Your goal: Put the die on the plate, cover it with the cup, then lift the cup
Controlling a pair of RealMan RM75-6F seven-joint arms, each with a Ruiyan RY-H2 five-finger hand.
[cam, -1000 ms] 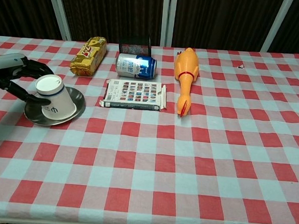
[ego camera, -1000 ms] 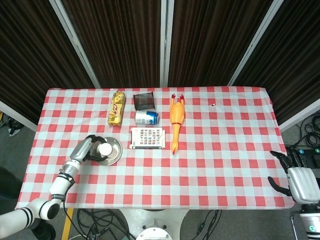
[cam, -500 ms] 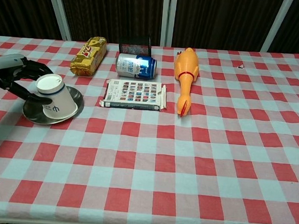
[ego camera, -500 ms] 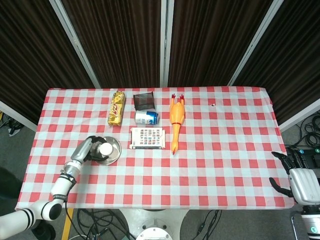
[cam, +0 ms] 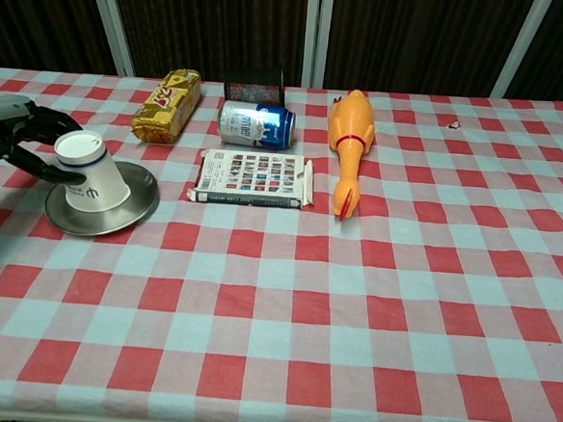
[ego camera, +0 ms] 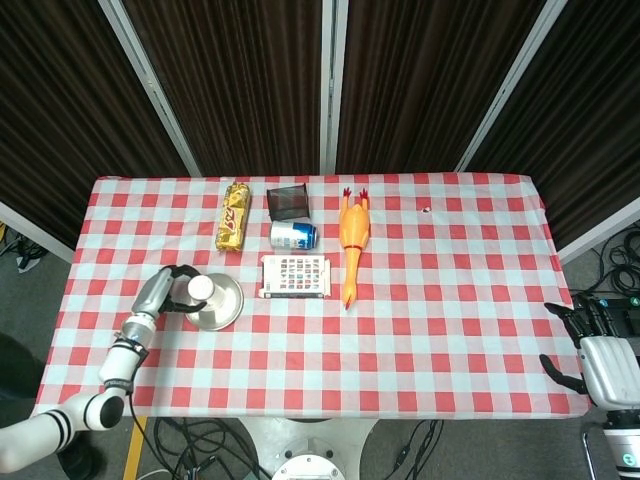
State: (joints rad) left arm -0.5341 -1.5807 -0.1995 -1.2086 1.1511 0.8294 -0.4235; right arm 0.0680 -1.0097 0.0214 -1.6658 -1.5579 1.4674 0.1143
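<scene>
The left hand (cam: 21, 135) now sits further toward the table's left edge than it did 1 second ago, and the cup (cam: 88, 180) it grips has gone with it. In the chest view the cup's upturned base is now nearer the left border and a little higher, and the cup leans more to the left over the plate (cam: 132, 210). In the head view the hand (ego camera: 165, 292) and cup (ego camera: 201, 288) are likewise shifted left and slightly up, and more of the plate's (ego camera: 225, 305) right side shows bare.
</scene>
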